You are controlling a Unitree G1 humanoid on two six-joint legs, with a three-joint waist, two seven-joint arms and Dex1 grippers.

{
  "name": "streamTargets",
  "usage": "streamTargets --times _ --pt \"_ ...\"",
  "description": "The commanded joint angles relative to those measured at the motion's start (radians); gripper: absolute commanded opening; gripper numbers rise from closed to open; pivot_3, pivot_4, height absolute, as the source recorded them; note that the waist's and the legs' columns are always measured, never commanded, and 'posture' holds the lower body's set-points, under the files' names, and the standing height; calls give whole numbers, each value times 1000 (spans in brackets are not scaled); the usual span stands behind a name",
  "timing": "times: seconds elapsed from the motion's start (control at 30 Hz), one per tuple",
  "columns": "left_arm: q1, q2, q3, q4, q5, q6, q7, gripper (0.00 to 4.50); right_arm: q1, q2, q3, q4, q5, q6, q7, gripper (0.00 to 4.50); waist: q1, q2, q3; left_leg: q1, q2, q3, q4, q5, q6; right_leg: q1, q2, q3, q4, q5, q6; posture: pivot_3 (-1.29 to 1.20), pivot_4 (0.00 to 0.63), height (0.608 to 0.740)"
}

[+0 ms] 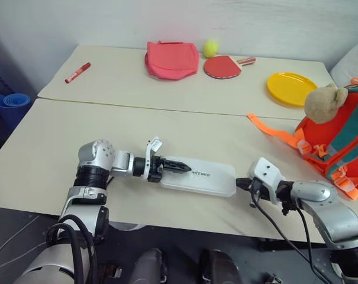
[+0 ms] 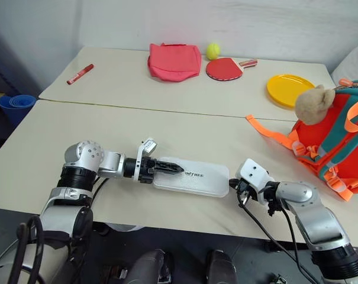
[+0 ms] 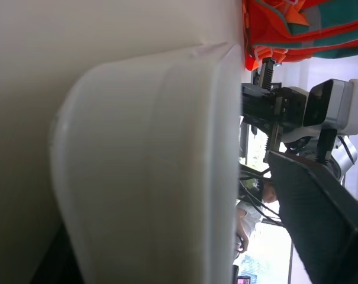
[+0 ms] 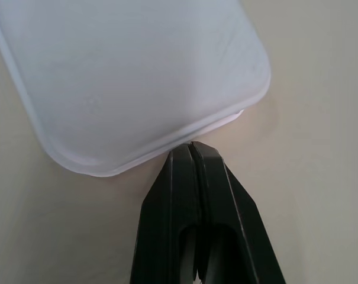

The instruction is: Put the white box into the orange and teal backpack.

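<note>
- Two grippers bracket the white box, which lies flat on the near table, long axis running across in front of me.
- My left gripper reaches over the box's left end, one finger lying on the lid and the other seeming to sit under the edge; I judge it is closing on that end, but I cannot tell whether it grips yet.
- My right gripper is clenched with nothing in it, tips pressed against the box's right end like a stop.
- The orange and teal backpack stands well apart, at the table's right edge, with its plush bear on top and an orange strap trailing toward the box.
- Risk: gripped at one end only, the long box may pivot or droop when lifted, and the smooth lid could slip from my fingers.
- Risk: if my right tips push off-centre, the box could skid or rotate away from the left fingers.
- Risk: the loose strap may snag the box on its way across; I cannot see the backpack's opening from here.
</note>
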State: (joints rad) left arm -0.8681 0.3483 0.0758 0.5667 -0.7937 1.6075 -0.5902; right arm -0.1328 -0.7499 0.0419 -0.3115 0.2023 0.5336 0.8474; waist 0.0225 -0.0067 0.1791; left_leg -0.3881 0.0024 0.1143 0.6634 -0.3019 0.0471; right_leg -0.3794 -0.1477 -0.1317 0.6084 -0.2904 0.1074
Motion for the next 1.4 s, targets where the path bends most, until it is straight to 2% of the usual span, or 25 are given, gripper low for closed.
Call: streamTargets --times 0.03,0.13,0.17,0.23,0.3,0.37,0.5,0.63,0.77,0.8,0.97,1.17,1.27,1.4 --pt "13 24 -32 -47 -100 7 -24 2297 41 -5 -27 -63 29 -13 7 0 -1 0 0 0 0 0 0 0 0 0 0 0 0 0 0 0 150 740" --pt "40 61 -24 -103 -137 7 -37 1426 112 -13 -87 -80 48 -36 10 0 0 0 0 0 1 0 0 0 -1 0 0 0 -1 0 0 0 150 740" --pt "57 58 12 -145 -141 -2 -45 1245 144 -9 -115 -89 62 -48 12 0 0 0 0 -1 1 0 0 0 -1 0 0 0 -1 0 0 0 150 740" --pt "126 69 52 -307 -152 -130 -120 1227 235 10 -204 -122 112 -51 8 0 1 0 0 -1 1 0 -1 -1 -1 0 0 0 -2 0 0 0 150 740" --pt "188 88 51 -442 -160 -246 -218 1227 308 42 -300 -165 186 25 -24 0 1 0 1 -1 1 0 -2 -1 -2 -1 0 0 -3 0 0 0 150 740" --pt "234 137 27 -549 -166 -321 -347 1227 403 88 -405 -226 246 42 -52 352 2 0 1 -2 2 0 -2 -2 -3 -1 1 0 -4 0 0 0 150 740" --pt "317 182 18 -656 -95 -591 -544 1227 544 213 -564 -266 256 -98 -107 1582 4 1 0 -1 2 0 -3 -3 -5 -1 1 0 -8 -1 -1 0 150 740" --pt "364 233 -60 -633 102 -970 -718 1227 632 361 -753 -238 276 -280 -176 2997 3 2 0 1 1 4 -9 -3 -5 -3 1 3 -9 -1 -1 0 150 740" --pt "355 214 -54 -604 92 -1000 -732 1227 625 336 -858 -139 285 -359 -178 4360 0 2 0 0 0 7 -13 -2 -5 -8 1 7 -9 0 -1 0 150 740" --pt "355 212 -65 -599 101 -1012 -738 1227 601 307 -867 -101 283 -364 -176 4463 -2 2 0 0 0 8 -13 -2 -4 -9 1 9 -8 0 -1 0 150 740" --pt "367 216 -110 -608 129 -1036 -760 1227 354 109 -831 151 258 -375 -179 4463 -24 2 0 0 0 12 -12 2 5 -12 0 13 -4 0 -1 0 150 740" --pt "389 223 -100 -638 101 -999 -741 1227 111 15 -701 352 242 -387 -128 4463 -24 2 1 0 2 11 -13 4 4 -13 1 11 -2 -1 -3 0 150 740" --pt "402 236 -77 -658 79 -970 -730 1227 -42 -5 -634 468 231 -416 -109 3905 -25 2 1 -1 1 12 -10 5 6 -13 0 11 -1 -1 -3 0 150 740" --pt "392 220 22 -653 -28 -876 -664 1227 -145 11 -569 526 251 -443 -37 2550 -24 2 1 -2 0 11 -10 6 7 -13 -1 11 -1 -1 -2 0 150 740"
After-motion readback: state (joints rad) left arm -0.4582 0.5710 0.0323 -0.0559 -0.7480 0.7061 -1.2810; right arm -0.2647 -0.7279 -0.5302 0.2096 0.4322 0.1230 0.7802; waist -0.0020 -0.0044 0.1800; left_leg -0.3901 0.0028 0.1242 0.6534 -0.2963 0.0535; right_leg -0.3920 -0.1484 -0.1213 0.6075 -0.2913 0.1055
